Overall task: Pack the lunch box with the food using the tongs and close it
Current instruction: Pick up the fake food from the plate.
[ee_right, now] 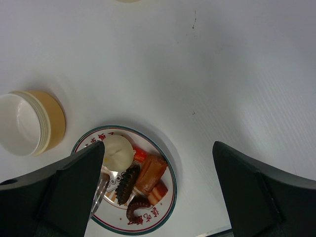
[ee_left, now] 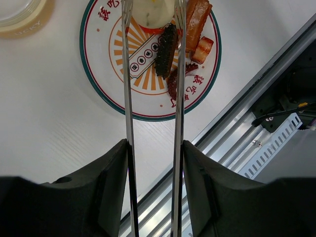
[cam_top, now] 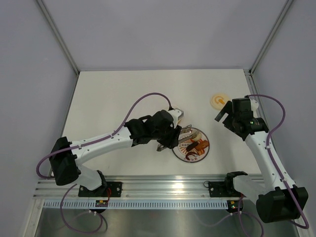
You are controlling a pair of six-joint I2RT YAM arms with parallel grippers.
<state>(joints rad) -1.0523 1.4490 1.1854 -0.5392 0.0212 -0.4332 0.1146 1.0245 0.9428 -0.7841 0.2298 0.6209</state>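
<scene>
My left gripper (ee_left: 154,145) (cam_top: 167,136) is part open on the tongs (ee_left: 127,74) (cam_top: 186,134), one pad against the outside of each silver arm. The arms stand apart and reach over the patterned plate (ee_left: 101,74) (cam_top: 203,154); in the left wrist view a dark brown piece (ee_left: 166,49) and the cream ball (ee_left: 153,10) lie between them, and their tips leave the frame at the top. An orange-brown chunk (ee_left: 196,19) (ee_right: 150,173) lies beside them. The lunch box (ee_right: 29,123) (ee_left: 17,15) (cam_top: 177,115) stands empty beyond the plate. Its lid (cam_top: 217,100) lies near my right gripper (ee_right: 159,145) (cam_top: 228,117), which is open and holds nothing.
A striped red piece (ee_left: 203,49) and a curled dark tentacle (ee_left: 175,81) also lie on the plate. The aluminium rail (cam_top: 168,185) (ee_left: 232,143) runs along the near table edge just below the plate. Frame posts and grey walls close in the table.
</scene>
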